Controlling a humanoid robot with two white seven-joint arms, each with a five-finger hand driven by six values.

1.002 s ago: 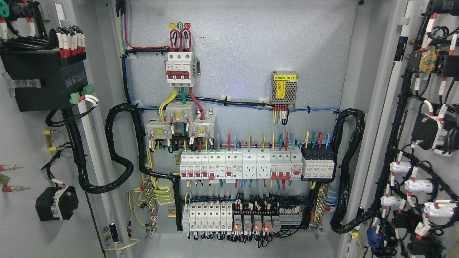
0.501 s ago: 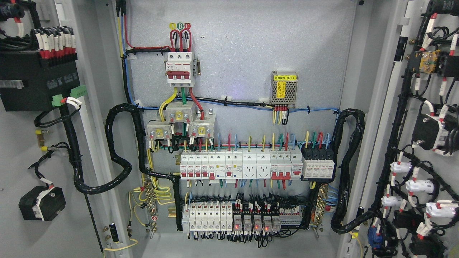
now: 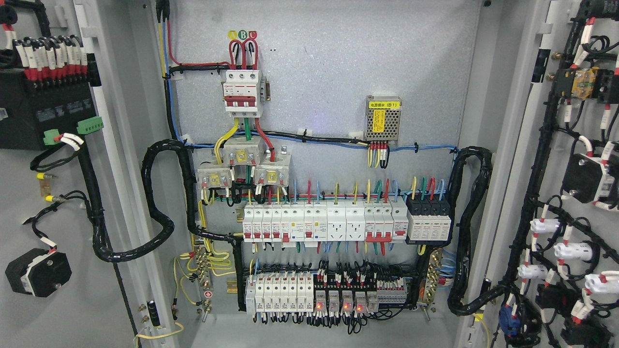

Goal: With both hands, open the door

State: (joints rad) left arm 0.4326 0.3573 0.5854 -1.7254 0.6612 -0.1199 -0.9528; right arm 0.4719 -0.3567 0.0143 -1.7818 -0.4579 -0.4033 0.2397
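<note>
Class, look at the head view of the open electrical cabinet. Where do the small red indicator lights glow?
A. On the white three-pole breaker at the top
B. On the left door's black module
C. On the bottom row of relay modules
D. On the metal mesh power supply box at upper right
C: the small red indicator lights glow on the bottom row of relay modules, low on the grey back panel; the other parts show none.

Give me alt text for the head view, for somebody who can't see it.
An electrical cabinet stands with its left door and right door both swung open, showing a back panel with rows of white circuit breakers and coloured wiring. Black components and cable bundles are mounted inside each door. Neither robot hand is in view.
</note>
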